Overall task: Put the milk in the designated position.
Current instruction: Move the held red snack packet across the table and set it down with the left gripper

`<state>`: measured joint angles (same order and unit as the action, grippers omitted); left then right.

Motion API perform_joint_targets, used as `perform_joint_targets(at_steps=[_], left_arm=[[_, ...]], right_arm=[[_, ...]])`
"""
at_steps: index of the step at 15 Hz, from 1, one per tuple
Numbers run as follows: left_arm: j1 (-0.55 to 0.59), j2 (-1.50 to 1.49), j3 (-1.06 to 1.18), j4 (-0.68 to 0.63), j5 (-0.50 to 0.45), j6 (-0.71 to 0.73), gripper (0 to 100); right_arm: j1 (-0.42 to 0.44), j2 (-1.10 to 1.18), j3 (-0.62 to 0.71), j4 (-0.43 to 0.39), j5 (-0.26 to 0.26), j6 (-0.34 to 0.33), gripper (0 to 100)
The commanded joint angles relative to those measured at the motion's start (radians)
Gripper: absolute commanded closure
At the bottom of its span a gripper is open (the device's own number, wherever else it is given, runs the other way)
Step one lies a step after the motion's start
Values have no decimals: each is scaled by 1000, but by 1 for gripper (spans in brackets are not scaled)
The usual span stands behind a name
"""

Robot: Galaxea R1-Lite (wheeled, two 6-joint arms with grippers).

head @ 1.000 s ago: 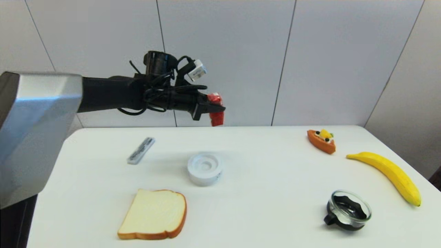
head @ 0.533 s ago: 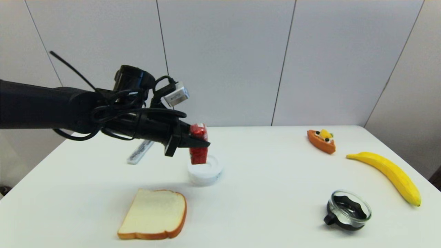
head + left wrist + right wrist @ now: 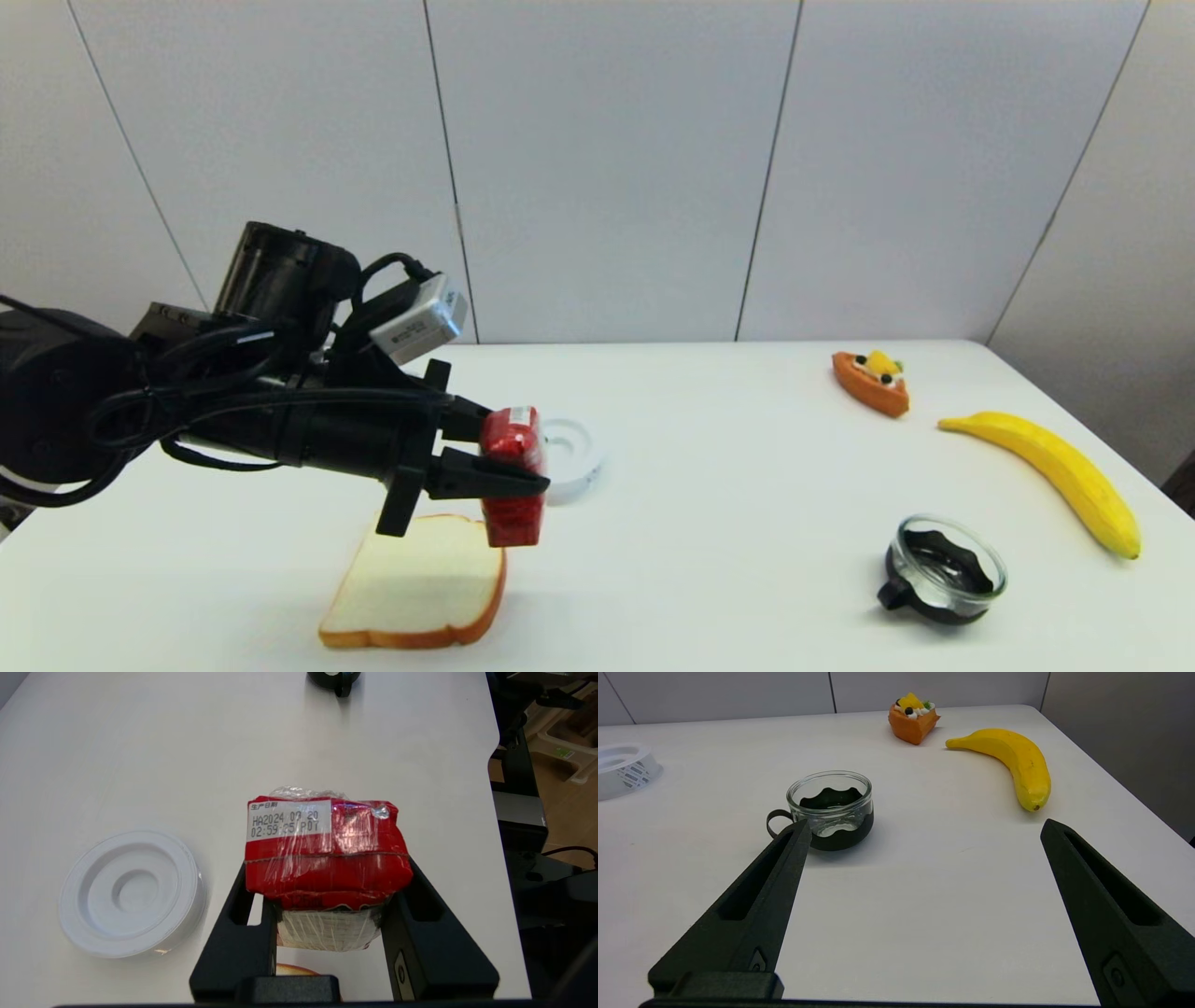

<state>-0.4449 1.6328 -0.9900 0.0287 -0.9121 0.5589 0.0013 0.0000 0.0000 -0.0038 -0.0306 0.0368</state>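
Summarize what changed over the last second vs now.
The left claw, shut on the milk throughout, carried it from high near the wall down and toward the robot, past the white round dish, to beside the bread slice. The carton is not yet released. Dish, bread, tart, banana and glass cup stayed put.

milk (image 3: 327, 858) label, "生产日期", "HA2024 03 20", "02:59:25 P07", digits partly blurred under wrap
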Motion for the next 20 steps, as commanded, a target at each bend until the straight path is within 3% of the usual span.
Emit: perform_joint_targets(at_steps=[1,8,20], left_arm=[[-17,30,99,-168,-5,-5,100],[-41,119,231,-400,-5,-8,100],[-78,272,228,-495,29,9,100]], right_arm=[[0,0,0,-1,0,0,0],[0,2,0,-1,0,0,0],[0,0,0,-1,0,0,0]])
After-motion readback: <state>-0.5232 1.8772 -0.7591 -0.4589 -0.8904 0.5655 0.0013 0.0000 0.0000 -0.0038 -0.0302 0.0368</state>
